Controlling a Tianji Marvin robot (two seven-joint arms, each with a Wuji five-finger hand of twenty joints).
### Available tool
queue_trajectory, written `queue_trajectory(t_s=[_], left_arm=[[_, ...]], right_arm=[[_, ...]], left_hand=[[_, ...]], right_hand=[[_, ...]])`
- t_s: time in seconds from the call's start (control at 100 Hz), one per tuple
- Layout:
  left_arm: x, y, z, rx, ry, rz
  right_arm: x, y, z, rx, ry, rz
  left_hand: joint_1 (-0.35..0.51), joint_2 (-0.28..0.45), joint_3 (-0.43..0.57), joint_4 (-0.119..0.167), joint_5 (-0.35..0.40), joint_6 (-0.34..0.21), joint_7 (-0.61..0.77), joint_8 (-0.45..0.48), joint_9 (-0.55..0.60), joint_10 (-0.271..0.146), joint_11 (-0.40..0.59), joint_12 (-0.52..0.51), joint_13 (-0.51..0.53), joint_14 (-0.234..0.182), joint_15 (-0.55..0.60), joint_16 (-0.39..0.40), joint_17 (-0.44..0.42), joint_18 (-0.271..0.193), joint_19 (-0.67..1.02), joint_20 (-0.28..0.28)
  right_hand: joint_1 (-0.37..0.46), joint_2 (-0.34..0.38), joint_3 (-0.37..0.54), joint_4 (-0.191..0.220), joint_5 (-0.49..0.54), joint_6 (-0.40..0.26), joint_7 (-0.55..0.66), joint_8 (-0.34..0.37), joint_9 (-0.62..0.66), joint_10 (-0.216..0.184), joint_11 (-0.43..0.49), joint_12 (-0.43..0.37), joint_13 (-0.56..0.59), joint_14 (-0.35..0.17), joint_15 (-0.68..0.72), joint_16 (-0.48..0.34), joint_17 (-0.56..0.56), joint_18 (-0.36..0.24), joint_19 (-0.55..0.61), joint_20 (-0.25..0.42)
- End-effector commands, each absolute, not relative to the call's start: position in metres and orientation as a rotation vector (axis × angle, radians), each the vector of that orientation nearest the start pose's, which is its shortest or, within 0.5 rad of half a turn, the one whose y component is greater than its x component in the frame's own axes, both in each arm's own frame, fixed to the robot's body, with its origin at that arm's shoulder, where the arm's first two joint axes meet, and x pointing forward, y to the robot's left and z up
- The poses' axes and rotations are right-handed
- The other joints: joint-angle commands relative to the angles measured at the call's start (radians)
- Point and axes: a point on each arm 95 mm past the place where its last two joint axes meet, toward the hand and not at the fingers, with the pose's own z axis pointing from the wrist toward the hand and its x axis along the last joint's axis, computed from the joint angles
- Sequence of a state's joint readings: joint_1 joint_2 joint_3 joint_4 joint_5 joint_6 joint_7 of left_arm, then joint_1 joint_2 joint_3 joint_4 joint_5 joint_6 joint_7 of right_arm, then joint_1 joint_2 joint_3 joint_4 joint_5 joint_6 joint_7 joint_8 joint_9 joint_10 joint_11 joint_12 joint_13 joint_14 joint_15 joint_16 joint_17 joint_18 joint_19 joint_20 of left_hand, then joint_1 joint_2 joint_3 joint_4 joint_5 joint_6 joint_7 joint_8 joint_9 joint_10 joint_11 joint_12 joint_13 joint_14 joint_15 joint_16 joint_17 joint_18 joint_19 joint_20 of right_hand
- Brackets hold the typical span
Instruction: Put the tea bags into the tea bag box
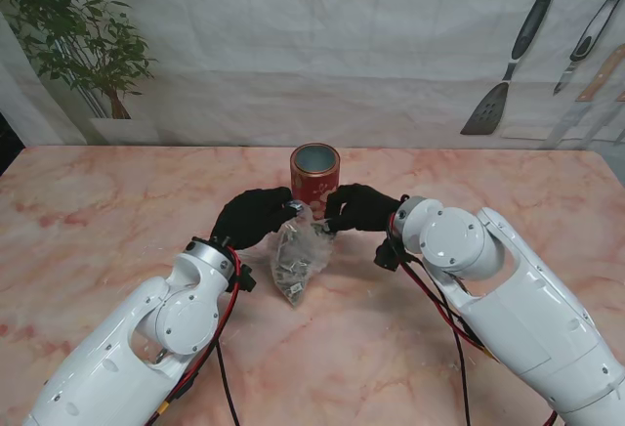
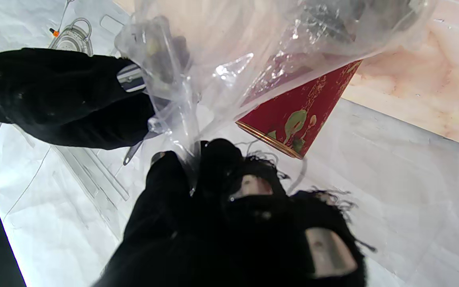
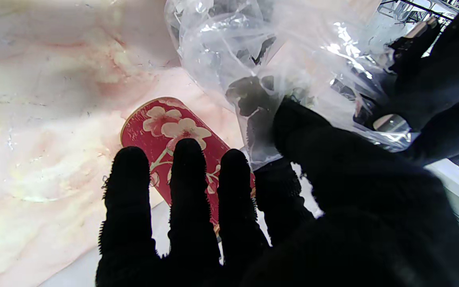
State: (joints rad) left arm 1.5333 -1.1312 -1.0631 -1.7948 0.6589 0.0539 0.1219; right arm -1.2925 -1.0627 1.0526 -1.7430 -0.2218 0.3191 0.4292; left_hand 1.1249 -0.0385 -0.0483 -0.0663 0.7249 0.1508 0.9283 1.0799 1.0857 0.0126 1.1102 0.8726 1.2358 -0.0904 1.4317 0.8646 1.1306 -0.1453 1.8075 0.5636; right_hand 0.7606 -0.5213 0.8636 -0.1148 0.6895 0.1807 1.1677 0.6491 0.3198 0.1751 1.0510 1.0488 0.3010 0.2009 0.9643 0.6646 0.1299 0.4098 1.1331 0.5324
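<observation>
Both my left hand (image 1: 252, 217) and right hand (image 1: 359, 207) pinch the clear tea bag (image 1: 298, 255) top; it hangs just before the red tin (image 1: 314, 174); I should keep hold of it with my left hand, take a small tea bag out with my right and bring that to the open mouth.

Table (image 1: 107, 240): pink marbled top. One red tin (image 1: 314, 174) stands upright on it, open end up, near the far edge, centre.

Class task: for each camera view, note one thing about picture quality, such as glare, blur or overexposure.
Stand view: evenly lit and sharp, with the clear plastic bag and the red floral tea tin easy to read. Left wrist view: glare streaks on the bag; the black-gloved left hand is close and soft. Right wrist view: the pink marble table is washed out; the right hand is a dark silhouette.
</observation>
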Motion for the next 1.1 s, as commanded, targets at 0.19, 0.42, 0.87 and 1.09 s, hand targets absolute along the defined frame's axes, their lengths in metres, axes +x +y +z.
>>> queue_trajectory(t_s=[0.19,0.42,0.87,1.09], left_arm=[[0.384,-0.082,-0.254,-1.351,1.240,-1.959],[0.383,-0.081,-0.254,-1.357,1.235,-1.959],[0.379,-0.075,-0.255,-1.355,1.230,-1.963],[0.377,-0.072,-0.257,-1.365,1.237,-1.960]], right_arm=[[0.428,0.072,-0.227,-2.041,-1.632,-1.867],[0.431,0.068,-0.213,-2.048,-1.571,-1.941],[0.446,0.063,-0.204,-2.100,-1.429,-2.023],[0.455,0.060,-0.201,-2.143,-1.335,-2.055]], left_hand=[[0.055,0.045,0.022,0.036,0.078,0.195,0.153,0.043,0.034,0.036,0.094,0.027,0.035,0.084,0.070,0.010,-0.017,-0.210,0.254,-0.010],[0.055,0.044,0.022,0.036,0.087,0.200,0.158,0.042,0.034,0.038,0.093,0.027,0.035,0.084,0.070,0.010,-0.017,-0.210,0.254,-0.010],[0.056,0.044,0.023,0.036,0.084,0.200,0.153,0.039,0.034,0.036,0.093,0.027,0.035,0.084,0.070,0.010,-0.017,-0.210,0.254,-0.010],[0.056,0.044,0.023,0.036,0.084,0.200,0.153,0.039,0.034,0.037,0.093,0.027,0.035,0.084,0.070,0.010,-0.017,-0.210,0.254,-0.010]], right_hand=[[0.023,-0.005,0.043,0.006,0.023,0.005,0.010,0.019,0.021,0.007,0.017,0.018,0.023,-0.002,0.038,0.018,0.016,0.005,0.039,0.015],[0.029,-0.004,0.038,0.007,0.028,0.006,0.008,0.019,0.031,0.009,0.017,0.025,0.030,0.000,0.043,0.022,0.020,0.005,0.041,0.019],[0.025,-0.017,0.051,-0.003,0.037,0.008,0.002,0.016,0.046,0.011,0.012,0.032,0.041,0.002,0.049,0.029,0.022,0.005,0.042,0.024],[0.027,-0.019,0.054,-0.006,0.043,0.013,-0.004,0.015,0.056,0.013,0.011,0.038,0.047,0.004,0.051,0.033,0.022,0.006,0.041,0.027]])
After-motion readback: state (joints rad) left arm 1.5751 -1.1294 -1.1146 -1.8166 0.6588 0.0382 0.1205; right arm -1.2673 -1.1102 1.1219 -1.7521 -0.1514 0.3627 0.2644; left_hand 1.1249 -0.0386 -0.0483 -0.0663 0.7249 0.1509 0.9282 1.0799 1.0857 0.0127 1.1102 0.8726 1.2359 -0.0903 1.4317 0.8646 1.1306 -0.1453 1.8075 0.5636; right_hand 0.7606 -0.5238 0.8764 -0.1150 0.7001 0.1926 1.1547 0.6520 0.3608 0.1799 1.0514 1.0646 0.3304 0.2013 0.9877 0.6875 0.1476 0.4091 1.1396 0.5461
